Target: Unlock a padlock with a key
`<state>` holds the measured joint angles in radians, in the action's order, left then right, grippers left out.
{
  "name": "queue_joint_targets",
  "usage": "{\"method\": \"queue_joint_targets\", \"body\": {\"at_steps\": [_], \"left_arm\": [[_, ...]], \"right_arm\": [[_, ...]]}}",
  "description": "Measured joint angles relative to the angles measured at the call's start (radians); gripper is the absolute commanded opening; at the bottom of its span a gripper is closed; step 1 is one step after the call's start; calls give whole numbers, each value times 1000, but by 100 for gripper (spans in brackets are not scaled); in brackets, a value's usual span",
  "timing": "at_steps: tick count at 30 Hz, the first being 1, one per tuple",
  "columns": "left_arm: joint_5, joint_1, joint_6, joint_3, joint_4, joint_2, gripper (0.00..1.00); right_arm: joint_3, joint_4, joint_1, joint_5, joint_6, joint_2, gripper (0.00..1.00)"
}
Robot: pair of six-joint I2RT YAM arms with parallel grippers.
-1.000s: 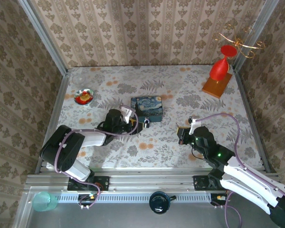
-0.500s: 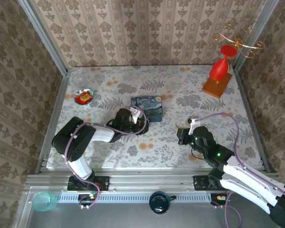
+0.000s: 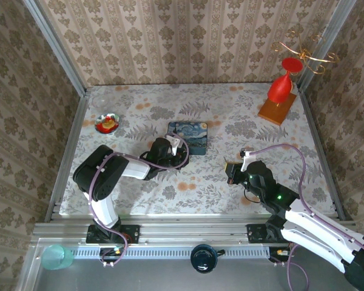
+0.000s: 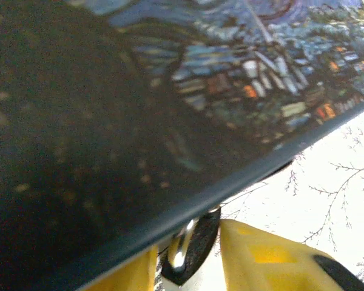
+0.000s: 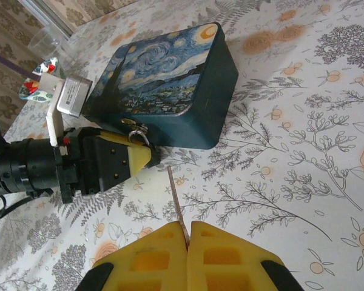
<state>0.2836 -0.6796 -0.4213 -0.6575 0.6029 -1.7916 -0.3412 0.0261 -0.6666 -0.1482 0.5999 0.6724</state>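
Flowery worktop (image 3: pixel 242 130), patterned walls. From above, the left gripper (image 3: pixel 177 151) has slid right, up against the one blue tin (image 3: pixel 193 134), so the hold is set up; the right gripper (image 3: pixel 232 172) sits lower right. Left wrist: one padlock (image 4: pixel 191 251) at bottom centre, between the still-closing fingers. Right wrist: one key (image 5: pixel 177 206) clamped at bottom centre, well short of the lock.

blue swirly-painted tin (image 3: pixel 188 138) mid-table, small dish (image 3: pixel 107 124) at left, red ornament (image 3: pixel 281 86) on wooden base (image 3: pixel 276 111)

A lab test booth: wallpapered panels (image 3: pixel 188 42), aluminium frame (image 3: pixel 182 229), floral tabletop (image 3: pixel 200 182).
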Motion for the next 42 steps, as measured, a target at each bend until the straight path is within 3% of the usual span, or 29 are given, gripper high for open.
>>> {"method": "queue_joint_targets", "body": {"at_steps": [13, 23, 31, 42], "left_arm": [[-12, -22, -232, 66, 102, 29, 6], [-15, -30, -440, 108, 130, 72, 3], [-31, -31, -510, 110, 62, 182, 3], [-39, -19, -579, 126, 54, 204, 2]], "right_arm": [[0, -76, 0, 52, 80, 124, 0], [13, -194, 0, 135, 161, 242, 0], [19, -279, -2, 195, 238, 335, 0], [21, -367, -2, 271, 388, 453, 0]]}}
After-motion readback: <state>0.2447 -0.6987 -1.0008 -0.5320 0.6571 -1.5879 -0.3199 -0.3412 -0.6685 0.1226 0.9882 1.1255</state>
